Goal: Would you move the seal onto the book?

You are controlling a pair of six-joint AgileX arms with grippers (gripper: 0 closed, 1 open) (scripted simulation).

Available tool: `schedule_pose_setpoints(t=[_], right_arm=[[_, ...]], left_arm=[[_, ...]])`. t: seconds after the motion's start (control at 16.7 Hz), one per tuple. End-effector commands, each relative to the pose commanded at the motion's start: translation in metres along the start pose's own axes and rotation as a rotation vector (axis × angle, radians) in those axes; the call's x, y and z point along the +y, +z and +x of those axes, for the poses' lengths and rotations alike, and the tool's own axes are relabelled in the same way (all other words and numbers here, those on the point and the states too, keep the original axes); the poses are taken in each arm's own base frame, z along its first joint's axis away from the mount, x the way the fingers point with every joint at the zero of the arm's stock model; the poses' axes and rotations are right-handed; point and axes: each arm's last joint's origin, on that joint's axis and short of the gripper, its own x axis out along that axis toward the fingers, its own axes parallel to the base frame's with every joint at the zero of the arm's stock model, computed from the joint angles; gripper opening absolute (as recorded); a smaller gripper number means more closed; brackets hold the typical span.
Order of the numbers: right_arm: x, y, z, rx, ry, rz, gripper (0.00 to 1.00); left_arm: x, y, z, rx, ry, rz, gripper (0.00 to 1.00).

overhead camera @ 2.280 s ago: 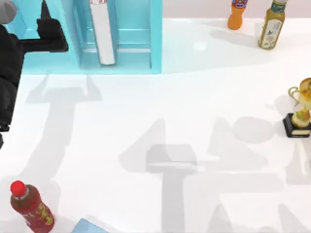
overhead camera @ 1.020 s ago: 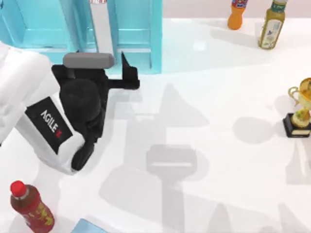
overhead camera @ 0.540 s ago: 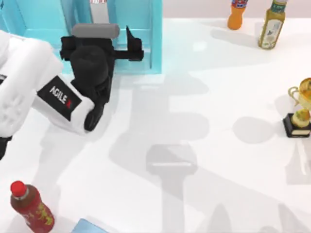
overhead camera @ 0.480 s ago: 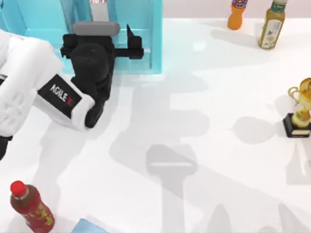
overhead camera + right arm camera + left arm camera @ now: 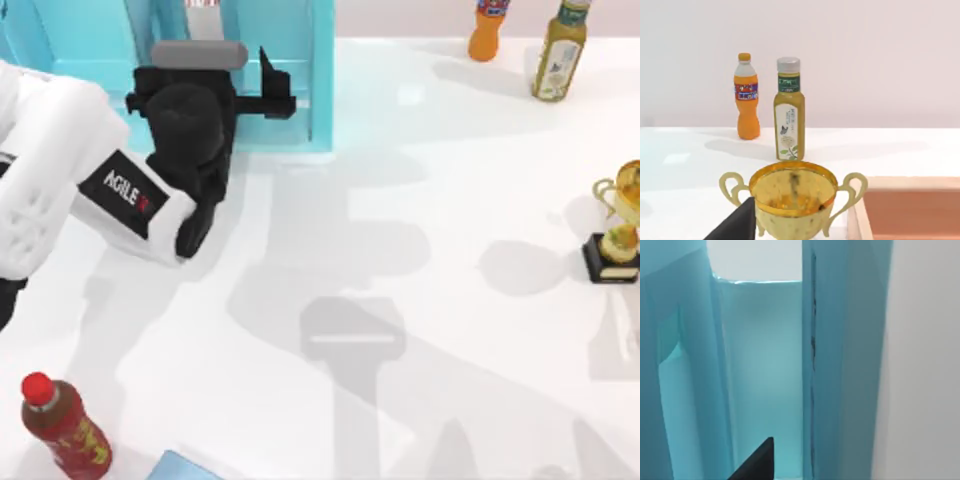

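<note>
The seal is out of view. I cannot pick out the book with certainty: a white upright slab [image 5: 205, 18] between turquoise walls stands in the shelf unit [image 5: 320, 80], half hidden by my left arm. My left gripper [image 5: 274, 88] is at the shelf's front opening, at the back left of the table. In the left wrist view one dark fingertip [image 5: 757, 464] shows before the turquoise compartment wall [image 5: 840, 365]. In the right wrist view a dark fingertip [image 5: 737, 222] shows just in front of the gold trophy [image 5: 792, 202].
The gold trophy on a black base [image 5: 615, 235] stands at the right edge. An orange bottle [image 5: 488, 28] and a green bottle [image 5: 558, 55] stand at the back right. A red-capped brown bottle [image 5: 62, 425] and a pale-blue corner [image 5: 180, 468] are at the front left.
My left arm has swung from the table's left edge across to the shelf front. Over the last half second it has barely shifted. Nothing else has moved.
</note>
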Motion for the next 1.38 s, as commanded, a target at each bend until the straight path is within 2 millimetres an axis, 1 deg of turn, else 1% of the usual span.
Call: schedule_pose_setpoints(t=[0.66,0.72,1.26,1.38], right_arm=[[0.0000,0.0000,0.0000,0.000,0.000,0.000,1.00],[0.0000,0.0000,0.0000,0.000,0.000,0.000,1.00],[0.0000,0.0000,0.0000,0.000,0.000,0.000,1.00],[0.0000,0.0000,0.0000,0.000,0.000,0.000,1.00]], left_arm=[[0.0000,0.0000,0.0000,0.000,0.000,0.000,0.02],[0.0000,0.0000,0.0000,0.000,0.000,0.000,0.00],[-0.0023,0.0007,-0.0011,0.001,-0.004,0.001,0.00],[-0.0060,0.0047,-0.0071,0.024,-0.005,0.009,0.00]])
